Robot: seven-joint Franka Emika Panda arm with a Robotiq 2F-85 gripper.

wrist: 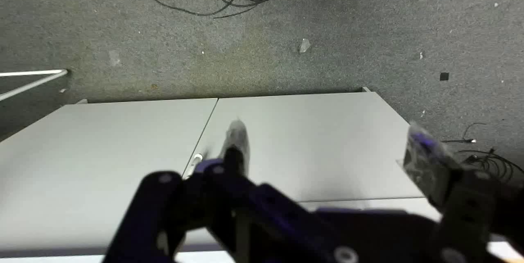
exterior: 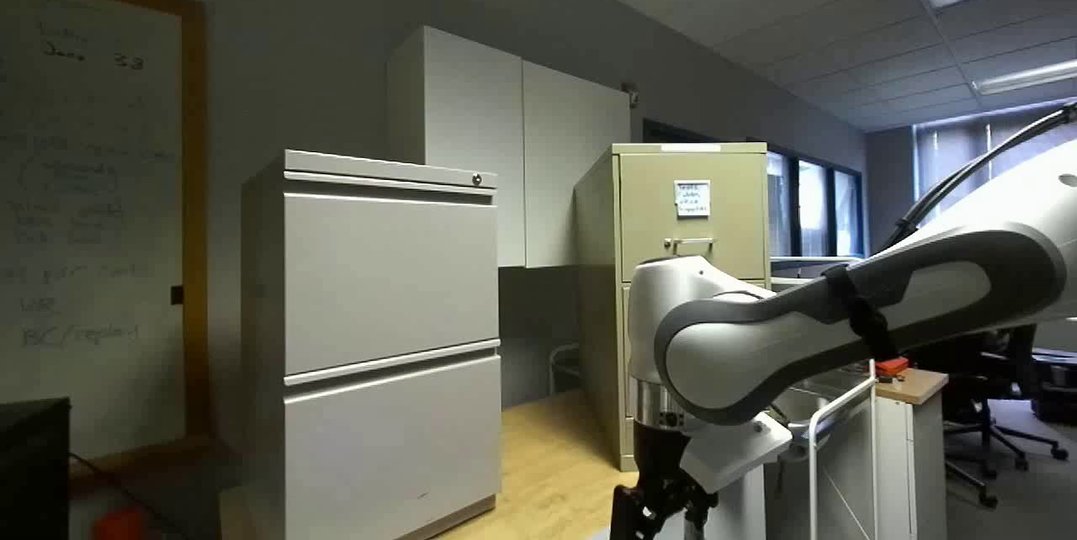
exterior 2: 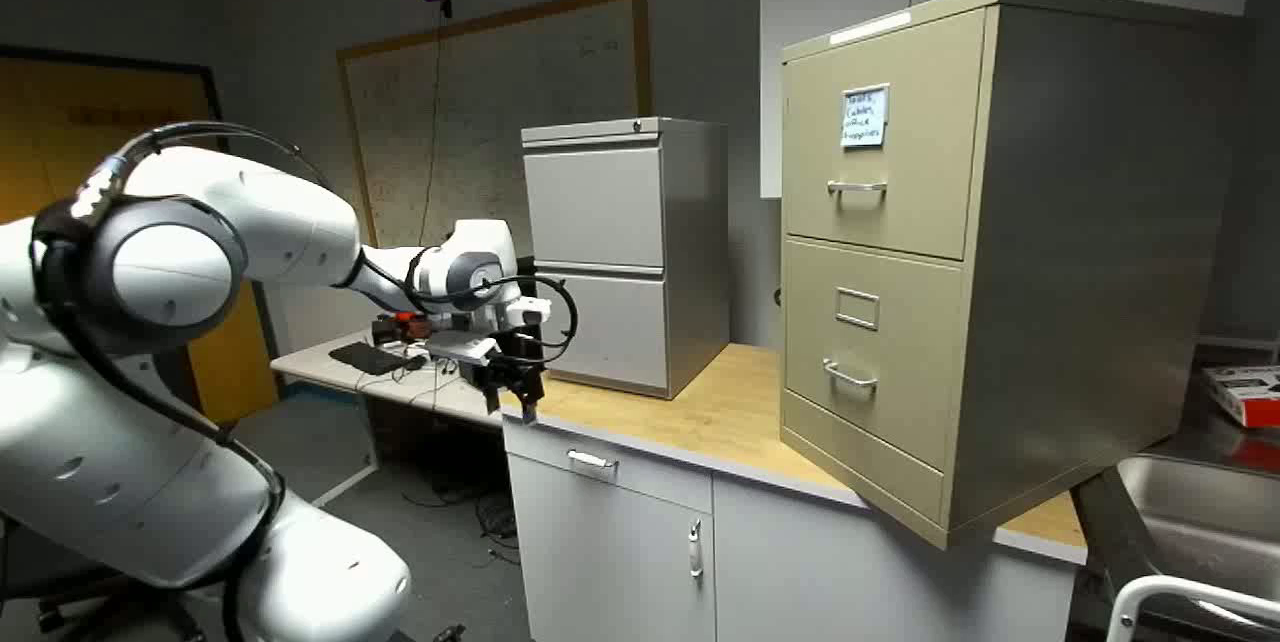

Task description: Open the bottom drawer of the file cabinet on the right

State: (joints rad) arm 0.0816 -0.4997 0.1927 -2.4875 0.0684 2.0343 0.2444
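The file cabinet (exterior 2: 1090,252) is tall, narrow and beige-tan, and stands on the right in an exterior view. Its bottom drawer (exterior 2: 870,344) is shut, with a bare label holder and a small metal pull (exterior 2: 849,376). In an exterior view my arm hides most of the bottom drawer of the file cabinet (exterior: 599,304). My gripper (exterior 2: 511,410) points down near the counter's front edge, left of the file cabinet and apart from it. In the wrist view the gripper (wrist: 327,130) is open, fingers wide apart, nothing between them; base cabinet doors lie beyond.
A pale grey cabinet (exterior 2: 595,212) stands on the wooden counter (exterior 2: 700,412) behind my gripper. White base cabinets (exterior 2: 610,542) with handles lie below the counter. A sink (exterior 2: 1200,502) and white rail (exterior 2: 1190,590) are right of the file cabinet. A desk with cables (exterior 2: 410,372) is at left.
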